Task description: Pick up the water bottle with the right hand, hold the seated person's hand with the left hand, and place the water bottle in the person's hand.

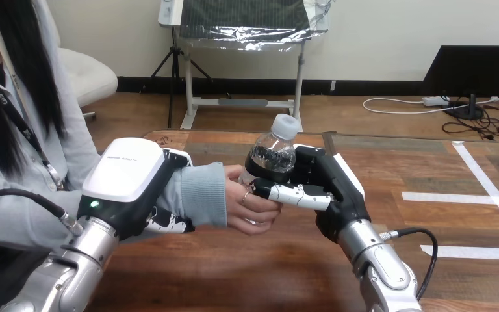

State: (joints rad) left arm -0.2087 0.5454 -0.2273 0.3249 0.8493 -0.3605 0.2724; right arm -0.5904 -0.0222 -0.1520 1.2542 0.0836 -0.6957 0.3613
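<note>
Head view shows the handover step: the right hand is clamped on the water bottle, a fingertip against the person's hand just beside the thumb, while the left hand curls round the person's forearm; next, the right hand likely needs to loosen gently.

Bright, even indoor light, soft sheen on the table, small glints on the water bottle

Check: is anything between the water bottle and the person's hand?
Nothing visible is. The water bottle, gripped by the right hand, already touches the person's hand, which wraps round its lower part.
</note>
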